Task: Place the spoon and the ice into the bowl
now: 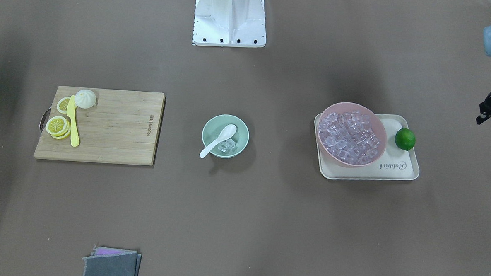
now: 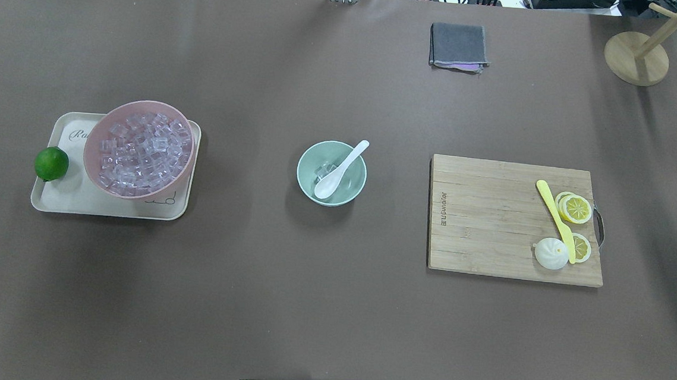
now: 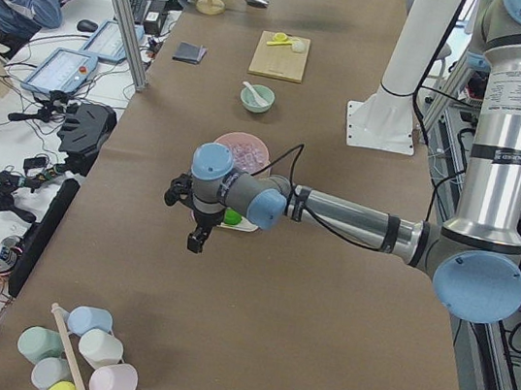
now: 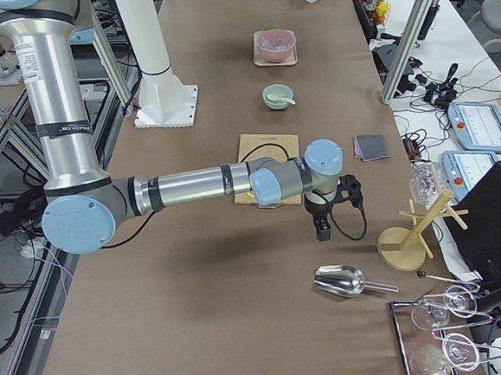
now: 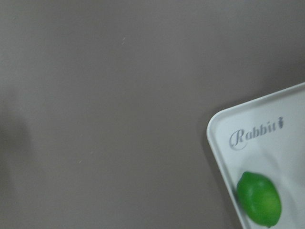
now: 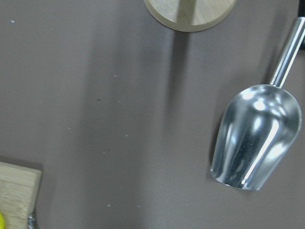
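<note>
The mint-green bowl (image 2: 347,192) stands at the table's middle, also seen in the front view (image 1: 210,129). The white spoon (image 2: 340,169) (image 1: 218,141) lies in it, scoop inside, handle over the rim. A few clear ice cubes (image 1: 228,146) (image 2: 325,169) lie in the bowl beside the scoop. The left gripper (image 3: 198,235) hangs above the table beyond the tray's end, far from the bowl; I cannot tell its state. The right gripper (image 4: 323,227) hangs past the cutting board near the metal scoop; I cannot tell its state. Neither wrist view shows fingers.
A pink bowl (image 2: 139,149) full of ice and a lime (image 2: 51,163) sit on a cream tray (image 2: 76,198). A cutting board (image 2: 491,224) holds a yellow knife (image 2: 554,217) and lemon slices. A grey cloth (image 2: 459,46), metal scoop (image 6: 257,138) and wooden stand (image 2: 637,56) lie farther off.
</note>
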Robot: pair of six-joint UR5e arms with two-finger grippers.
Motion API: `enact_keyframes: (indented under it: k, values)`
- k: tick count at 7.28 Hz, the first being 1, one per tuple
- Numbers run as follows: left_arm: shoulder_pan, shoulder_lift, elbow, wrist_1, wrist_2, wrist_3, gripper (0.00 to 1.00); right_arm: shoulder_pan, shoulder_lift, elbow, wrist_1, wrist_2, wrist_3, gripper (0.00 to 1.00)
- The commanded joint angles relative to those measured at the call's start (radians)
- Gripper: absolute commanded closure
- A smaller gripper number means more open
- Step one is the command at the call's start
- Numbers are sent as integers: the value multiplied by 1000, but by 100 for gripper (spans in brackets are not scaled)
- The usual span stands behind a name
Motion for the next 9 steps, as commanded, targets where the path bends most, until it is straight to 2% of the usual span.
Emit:
enact_keyframes:
  k: [1, 3, 7, 9]
  values:
    - [-72, 39, 2, 13, -3, 12, 2, 59, -4, -61, -8, 21, -94, 0]
    - [-110, 31, 2, 84, -95, 24, 2, 84, -3, -102, -8, 26, -139, 0]
    - [-107, 26, 66, 73, -91, 10, 2, 84, 6, -99, -6, 34, -148, 0]
    - [-109, 28, 67, 76, -88, 18, 2, 84, -7, -63, 11, 31, -137, 0]
